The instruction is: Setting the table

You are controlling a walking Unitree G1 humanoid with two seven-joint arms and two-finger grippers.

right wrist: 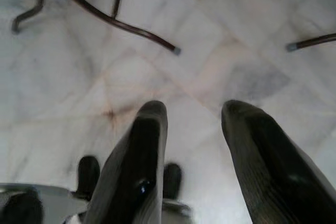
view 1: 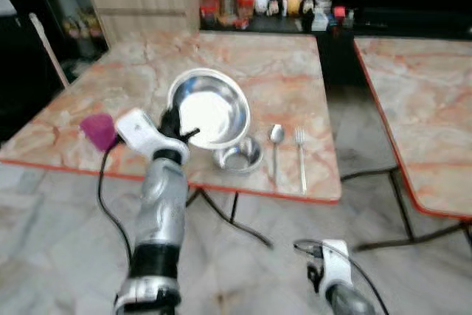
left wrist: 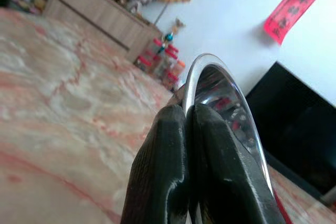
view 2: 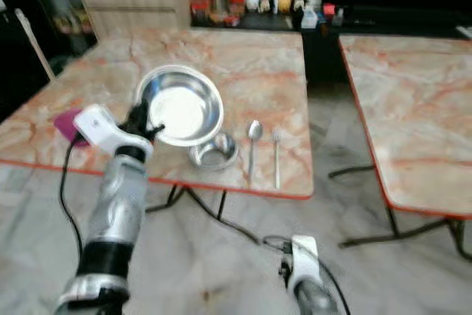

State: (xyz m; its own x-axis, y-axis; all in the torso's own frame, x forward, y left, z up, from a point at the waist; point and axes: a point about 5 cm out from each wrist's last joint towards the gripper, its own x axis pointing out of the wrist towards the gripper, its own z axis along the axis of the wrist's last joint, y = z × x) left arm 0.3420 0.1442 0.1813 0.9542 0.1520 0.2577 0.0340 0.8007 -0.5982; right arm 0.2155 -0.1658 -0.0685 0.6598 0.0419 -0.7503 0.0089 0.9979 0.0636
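In the left eye view, the left gripper (view 1: 179, 129) pinches the near-left rim of the steel plate (view 1: 210, 108), which is held above the marble table (view 1: 287, 79). A small steel bowl (view 1: 239, 156) is just beside the plate, then a spoon (view 1: 275, 145) and a fork (view 1: 300, 157).

In the left wrist view, both black fingers (left wrist: 163, 177) are pressed together on the plate rim.

In the right wrist view, the right gripper (right wrist: 191, 114) hangs over the tiled floor (right wrist: 210, 51), fingers apart and holding nothing.

Pale marble floor (view 1: 66, 212) under two red-edged marble tables (view 1: 287, 71). A wooden cabinet (view 1: 140, 1) and a dark counter (view 1: 413, 23) stand against the white far wall (left wrist: 247, 19).
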